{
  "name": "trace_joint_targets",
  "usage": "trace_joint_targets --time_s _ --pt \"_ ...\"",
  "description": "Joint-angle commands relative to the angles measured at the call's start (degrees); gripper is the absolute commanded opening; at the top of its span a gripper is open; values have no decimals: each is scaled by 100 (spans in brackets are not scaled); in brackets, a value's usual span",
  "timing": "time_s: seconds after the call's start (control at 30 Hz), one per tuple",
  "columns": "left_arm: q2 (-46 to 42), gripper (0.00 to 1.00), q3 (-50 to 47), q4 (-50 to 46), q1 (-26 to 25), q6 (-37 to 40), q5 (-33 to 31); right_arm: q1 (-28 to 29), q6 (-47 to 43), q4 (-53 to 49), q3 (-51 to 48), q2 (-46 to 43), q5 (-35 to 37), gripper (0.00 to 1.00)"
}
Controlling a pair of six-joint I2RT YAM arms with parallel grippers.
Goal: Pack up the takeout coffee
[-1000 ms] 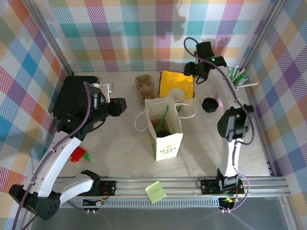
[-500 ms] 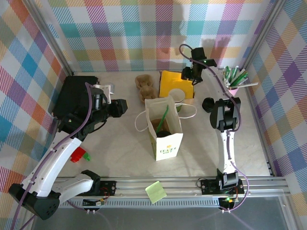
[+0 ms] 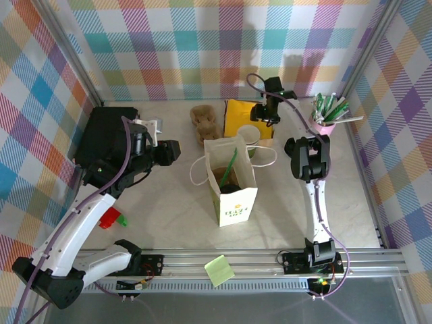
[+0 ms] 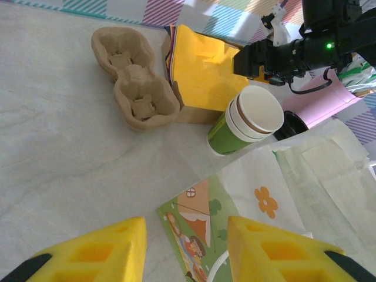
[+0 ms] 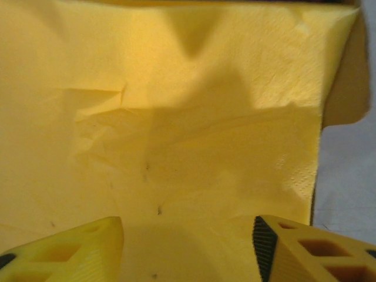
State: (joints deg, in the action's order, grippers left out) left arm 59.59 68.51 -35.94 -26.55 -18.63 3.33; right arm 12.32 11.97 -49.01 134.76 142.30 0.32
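Takeout coffee (image 4: 249,117): small tapered paper cup, white above, with a green band round the lower part. The mouth is uncovered and the interior is white. A second rim line sits just under the top rim. It stands upright on the bench (image 3: 169,202), against the front edge of the yellow napkin stack (image 4: 202,73) and just behind the paper bag (image 3: 233,196), outside it.
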Motion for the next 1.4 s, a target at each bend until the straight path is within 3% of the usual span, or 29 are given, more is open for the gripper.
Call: trace_joint_targets --time_s 0.0,0.2,0.4,0.77,1.2,1.3,1.37 --pt "30 40 180 -49 -67 -41 -30 -36 -151 64 150 150 -145 69" --pt "138 40 198 -101 -65 -89 -87 -29 -321 76 217 385 -139 72" --pt "180 40 211 -93 -70 -114 -87 -36 -389 110 213 522 -32 66" --pt "156 40 299 -323 -70 -114 -263 -41 -230 256 226 537 -154 34" --pt "66 40 329 -440 -70 -9 -359 -36 -208 355 314 157 -258 11" --pt "76 40 328 -440 -68 3 -360 -32 -216 419 271 33 -348 14" --pt "83 40 320 -440 -70 14 -364 -28 -270 466 283 43 -407 34"
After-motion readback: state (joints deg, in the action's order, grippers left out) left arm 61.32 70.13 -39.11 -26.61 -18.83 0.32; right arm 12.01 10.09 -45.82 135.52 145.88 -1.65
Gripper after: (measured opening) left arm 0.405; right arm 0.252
